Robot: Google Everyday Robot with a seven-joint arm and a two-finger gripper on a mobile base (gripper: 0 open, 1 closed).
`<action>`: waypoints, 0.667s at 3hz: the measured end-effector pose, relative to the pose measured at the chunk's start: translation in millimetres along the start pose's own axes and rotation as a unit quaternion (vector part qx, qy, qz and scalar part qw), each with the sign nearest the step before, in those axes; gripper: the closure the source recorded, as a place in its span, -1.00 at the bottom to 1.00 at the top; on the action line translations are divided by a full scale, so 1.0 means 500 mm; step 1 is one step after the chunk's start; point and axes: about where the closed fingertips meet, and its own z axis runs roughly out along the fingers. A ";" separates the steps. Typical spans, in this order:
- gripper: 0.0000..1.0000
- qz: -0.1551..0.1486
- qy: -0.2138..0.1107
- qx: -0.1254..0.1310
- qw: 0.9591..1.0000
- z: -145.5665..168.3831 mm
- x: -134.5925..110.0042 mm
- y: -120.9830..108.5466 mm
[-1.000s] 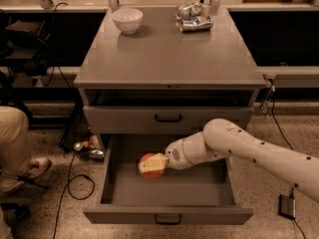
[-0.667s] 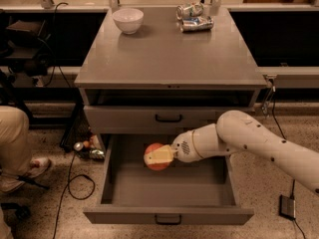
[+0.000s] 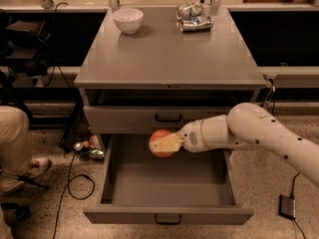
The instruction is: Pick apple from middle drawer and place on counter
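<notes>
Gripper (image 3: pixel 162 144) w/ apple (image 3: pixel 157 135) above middle drawer (image 3: pixel 168 216)

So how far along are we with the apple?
Done: the middle drawer is open and the gripper is shut on the apple. In hand: the apple looks lifted off the drawer floor, near its back. Left: carry it up and set it on the counter.

Gripper (image 3: pixel 163 144) clamps apple (image 3: pixel 157 135) above open middle drawer (image 3: pixel 169 189) floor.
</notes>
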 end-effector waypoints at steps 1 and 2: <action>1.00 -0.073 -0.072 0.028 0.994 -0.121 -0.131 0.009; 1.00 -0.123 -0.110 0.049 0.985 -0.205 -0.220 0.028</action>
